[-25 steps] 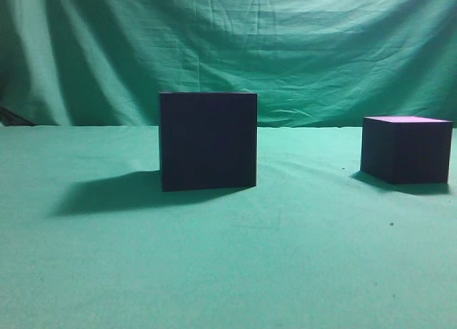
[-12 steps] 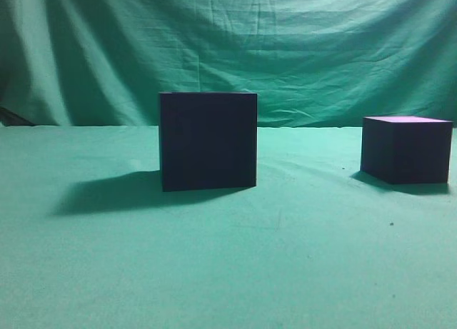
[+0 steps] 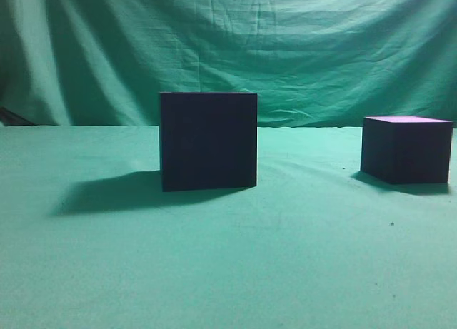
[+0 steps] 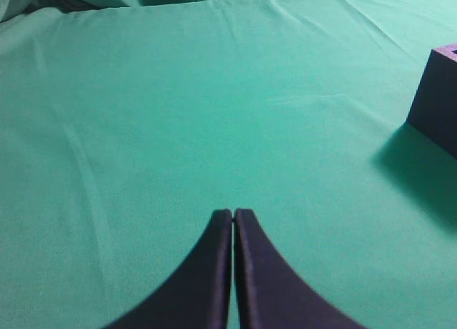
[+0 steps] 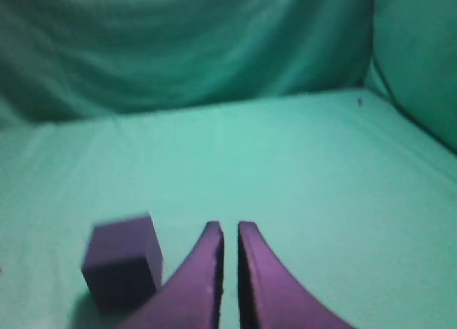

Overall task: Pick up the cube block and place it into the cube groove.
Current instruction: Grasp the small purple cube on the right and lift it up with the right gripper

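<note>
While both end effectors are seen nearly closed and empty, the right end effector should be widened before the small dark purple-topped cube block, right of the large navy-black box groove, is straddled squarely.

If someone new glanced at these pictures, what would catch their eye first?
Two dark cubes on green cloth: the larger cube groove near the middle, and the smaller cube block with its purplish top at far right. Neither arm shows there; the left gripper is shut, and the right gripper nearly so.
</note>
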Tool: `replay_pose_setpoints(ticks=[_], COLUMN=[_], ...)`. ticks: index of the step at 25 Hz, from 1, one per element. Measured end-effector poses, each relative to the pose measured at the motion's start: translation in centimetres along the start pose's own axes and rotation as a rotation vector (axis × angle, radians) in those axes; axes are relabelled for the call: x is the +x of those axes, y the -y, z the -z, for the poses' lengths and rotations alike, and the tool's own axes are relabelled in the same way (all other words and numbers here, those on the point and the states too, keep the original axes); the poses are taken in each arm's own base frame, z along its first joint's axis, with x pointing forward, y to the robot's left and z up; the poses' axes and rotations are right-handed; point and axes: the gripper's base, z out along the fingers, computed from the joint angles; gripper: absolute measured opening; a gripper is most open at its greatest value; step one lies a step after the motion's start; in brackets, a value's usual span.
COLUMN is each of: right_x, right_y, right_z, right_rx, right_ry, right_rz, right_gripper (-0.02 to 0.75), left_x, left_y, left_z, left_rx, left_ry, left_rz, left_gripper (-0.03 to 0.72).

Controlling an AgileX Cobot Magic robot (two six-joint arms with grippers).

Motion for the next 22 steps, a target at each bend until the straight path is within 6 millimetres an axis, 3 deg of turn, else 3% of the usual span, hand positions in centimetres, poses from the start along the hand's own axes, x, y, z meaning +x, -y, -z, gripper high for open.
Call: replay_pose_setpoints(ticks=[4,7,15,21,22], right_x=[-2.7,-3.5,-8.1,-8.1,-8.4], right_y=[-0.5,-0.6,-1.0,-1.6,-1.9], right_z=[0.4,0.7,-1.1,-3.7,-4.1], right_rx=[-0.067,-0.077,0.003,-0.001,-0.028], right_ry=[0.295,0.331,-0.134,-0.455,-0.499], right_rz=[-0.061,-0.089,-0.118,-0.114,-0.084], right_gripper=[0.048,0.048,0.048,0.048,0.0], left_x=[0.0,0.0,0.0,0.0,0.0], left_y=[0.0,0.0,0.0,0.0,0.0], left_z=[0.0,0.0,0.0,0.0,0.0], left_rx=[0.0,0.0,0.0,0.0,0.0], left_ry=[0.0,0.0,0.0,0.0,0.0], left_rz=[0.0,0.0,0.0,0.0,0.0], left_gripper=[0.0,0.0,0.0,0.0,0.0])
